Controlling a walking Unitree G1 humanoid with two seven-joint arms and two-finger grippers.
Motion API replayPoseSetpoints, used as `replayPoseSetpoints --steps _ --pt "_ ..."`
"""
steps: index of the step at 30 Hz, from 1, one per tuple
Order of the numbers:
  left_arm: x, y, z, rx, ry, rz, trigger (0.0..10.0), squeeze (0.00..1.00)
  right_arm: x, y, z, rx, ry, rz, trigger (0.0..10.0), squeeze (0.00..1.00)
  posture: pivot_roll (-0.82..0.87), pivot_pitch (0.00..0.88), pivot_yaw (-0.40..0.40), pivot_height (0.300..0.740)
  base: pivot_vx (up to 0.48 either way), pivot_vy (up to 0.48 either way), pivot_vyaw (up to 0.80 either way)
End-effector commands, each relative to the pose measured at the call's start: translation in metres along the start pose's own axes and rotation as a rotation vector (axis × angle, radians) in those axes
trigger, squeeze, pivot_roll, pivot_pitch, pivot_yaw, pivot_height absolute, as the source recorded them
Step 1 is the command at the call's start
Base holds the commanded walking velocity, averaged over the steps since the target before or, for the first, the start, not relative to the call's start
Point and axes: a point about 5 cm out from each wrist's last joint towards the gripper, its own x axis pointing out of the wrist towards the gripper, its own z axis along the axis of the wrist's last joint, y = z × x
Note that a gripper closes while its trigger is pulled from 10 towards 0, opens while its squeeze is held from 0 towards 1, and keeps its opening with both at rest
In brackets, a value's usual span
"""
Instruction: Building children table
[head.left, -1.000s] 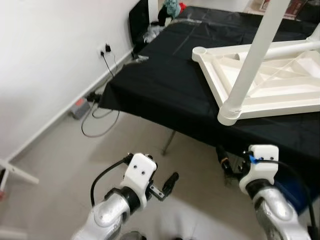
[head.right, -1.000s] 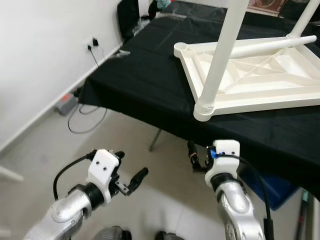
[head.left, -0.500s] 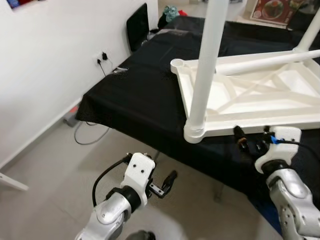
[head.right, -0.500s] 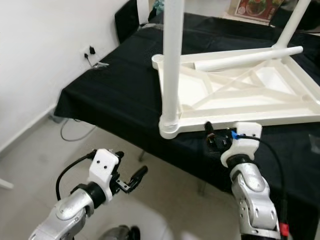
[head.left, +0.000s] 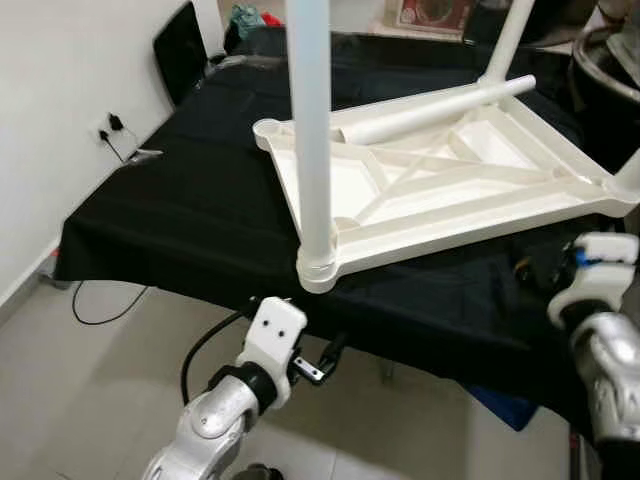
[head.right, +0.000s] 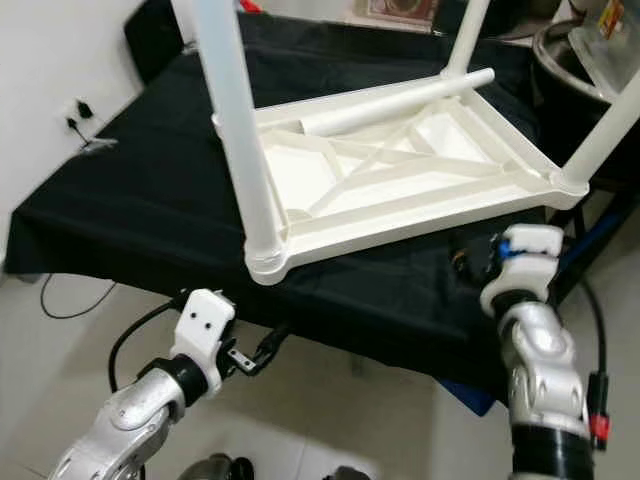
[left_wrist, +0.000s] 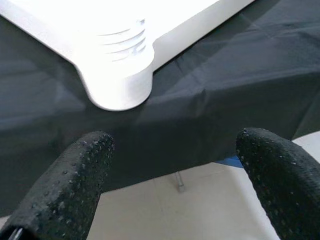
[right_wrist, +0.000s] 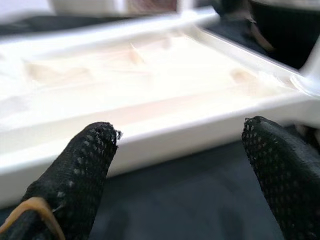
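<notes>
A white children's table (head.left: 430, 190) lies upside down on a black-covered worktable (head.left: 180, 210). One white leg (head.left: 310, 130) stands upright in its near left corner socket. Two more legs (head.left: 505, 40) stand at the far and right corners. A loose leg (head.left: 440, 100) lies across the far rim. My left gripper (head.left: 325, 358) is open, low in front of the worktable edge, below the near corner socket (left_wrist: 120, 75). My right gripper (head.right: 470, 262) is open over the black cloth, pointing at the white table's near rim (right_wrist: 150, 135), not touching it.
A white wall with a plugged socket (head.left: 110, 128) runs along the left, with a cable (head.left: 100, 305) on the floor below. A dark pot (head.left: 610, 70) stands at the far right. A blue object (head.left: 500, 405) sits under the worktable. Floor lies open to my left.
The camera has swung toward the worktable, so the white table now sits centred. My right gripper rose from below the table edge to the level of the white rim. The left gripper stays low.
</notes>
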Motion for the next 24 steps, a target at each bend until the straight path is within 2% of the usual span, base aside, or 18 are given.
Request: replayPoseSetpoints --steps 1,2,3,4,5,6,8,10,13,14,16,17,19,20,23,24 --pt "-0.001 0.0 -0.003 0.004 0.006 -0.004 10.0 0.0 -0.001 0.013 -0.012 0.028 0.06 0.126 10.0 1.0 0.16 0.187 -0.008 0.74 0.0 0.0 0.0" --pt "-0.001 -0.001 -0.003 0.006 0.008 -0.005 10.0 0.0 0.0 0.018 -0.013 0.018 0.076 0.179 10.0 0.92 0.16 0.187 -0.01 0.74 0.0 0.0 0.0" --pt "-0.001 -0.001 -0.003 0.006 0.008 -0.005 10.0 0.0 0.0 0.018 -0.013 0.018 0.076 0.179 10.0 0.92 0.16 0.187 -0.01 0.74 0.0 0.0 0.0" --pt "-0.001 -0.001 -0.003 0.006 0.009 -0.007 10.0 0.0 0.0 0.02 -0.016 0.006 0.108 0.226 10.0 0.37 0.16 0.185 -0.009 0.74 0.0 0.0 0.0" --pt "-0.001 -0.001 -0.003 0.008 0.01 -0.011 10.0 0.0 0.0 0.021 -0.018 -0.035 0.137 0.269 10.0 0.0 0.16 0.188 -0.008 0.74 0.0 0.0 0.0" --pt "-0.001 -0.001 -0.003 0.008 0.01 -0.011 10.0 0.0 0.0 0.021 -0.018 -0.035 0.137 0.269 10.0 0.0 0.16 0.188 -0.008 0.74 0.0 0.0 0.0" --pt "-0.003 -0.006 -0.001 0.03 0.003 -0.061 10.0 0.0 0.0 0.018 -0.019 -0.088 0.164 0.372 10.0 0.0 0.15 0.186 -0.01 0.74 0.0 0.0 0.0" --pt "-0.004 -0.008 -0.001 0.034 0.006 -0.086 10.0 0.0 0.001 0.014 -0.017 -0.076 0.179 0.4 10.0 0.0 0.16 0.189 -0.012 0.74 0.0 0.0 0.0" --pt "-0.008 -0.012 -0.001 0.04 0.009 -0.119 10.0 0.0 0.002 0.008 -0.009 0.005 0.2 0.506 10.0 0.0 0.16 0.188 -0.007 0.74 0.0 0.0 0.0" --pt "-0.008 -0.012 -0.001 0.04 0.009 -0.119 10.0 0.0 0.002 0.008 -0.009 0.005 0.2 0.506 10.0 0.0 0.16 0.188 -0.007 0.74 0.0 0.0 0.0" --pt "-0.008 -0.012 -0.003 0.031 0.01 -0.124 10.0 0.0 -0.002 0.01 -0.004 0.041 0.205 0.648 10.0 0.0 0.16 0.191 -0.005 0.74 0.0 0.0 0.0" --pt "-0.008 -0.012 -0.003 0.031 0.01 -0.124 10.0 0.0 -0.002 0.01 -0.004 0.041 0.205 0.648 10.0 0.0 0.16 0.191 -0.005 0.74 0.0 0.0 0.0" --pt "-0.008 -0.012 -0.004 0.026 0.008 -0.13 10.0 0.0 -0.003 0.013 -0.001 0.075 0.216 0.747 10.0 0.0 0.16 0.194 0.0 0.74 0.0 0.0 0.0" --pt "-0.008 -0.012 -0.004 0.026 0.008 -0.13 10.0 0.0 -0.003 0.013 -0.001 0.075 0.216 0.747 10.0 0.0 0.16 0.194 0.0 0.74 0.0 0.0 0.0" --pt "-0.011 -0.014 -0.001 0.026 -0.004 -0.14 10.0 0.0 0.009 0.021 0.023 0.132 0.13 0.893 10.0 0.0 0.17 0.206 -0.001 0.74 0.0 0.0 0.0" --pt "-0.011 -0.014 -0.001 0.026 -0.004 -0.14 10.0 0.0 0.009 0.021 0.023 0.132 0.13 0.893 10.0 0.0 0.17 0.206 -0.001 0.74 0.0 0.0 0.0"
